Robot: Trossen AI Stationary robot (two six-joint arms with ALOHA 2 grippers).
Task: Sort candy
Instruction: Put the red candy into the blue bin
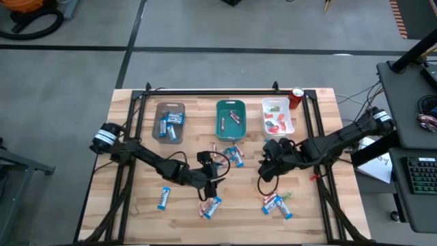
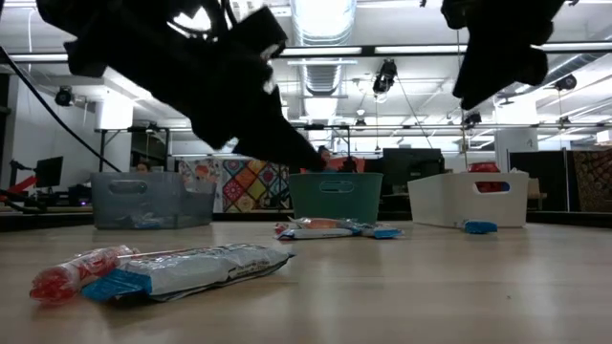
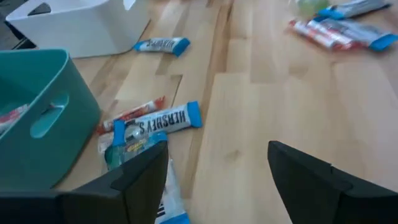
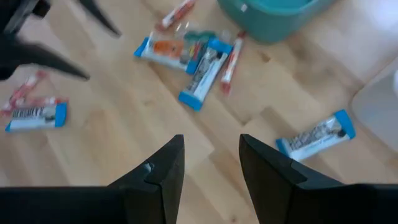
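Note:
Wrapped candy lies scattered on the wooden table. A blue-and-white bar, a clear-wrapped piece and a red stick form a cluster point(image 1: 235, 156) before the teal tray point(image 1: 231, 117). One bar point(image 1: 164, 198) lies alone toward the left. A bar with a red stick point(image 1: 210, 207) lies near the front edge, a cluster point(image 1: 276, 203) to its right. My left gripper point(image 3: 217, 186) hovers open beside the middle cluster point(image 3: 158, 121). My right gripper point(image 4: 211, 168) hovers open right of it, a bar point(image 4: 314, 137) nearby. The grey tray point(image 1: 169, 121) and the white tray point(image 1: 278, 116) hold candy.
A red can point(image 1: 296, 98) stands at the far right beside the white tray. A black frame rail point(image 1: 212, 91) runs along the far edge behind the trays. The two grippers face each other about a hand's width apart over the table's middle. Bare wood shows at the near left.

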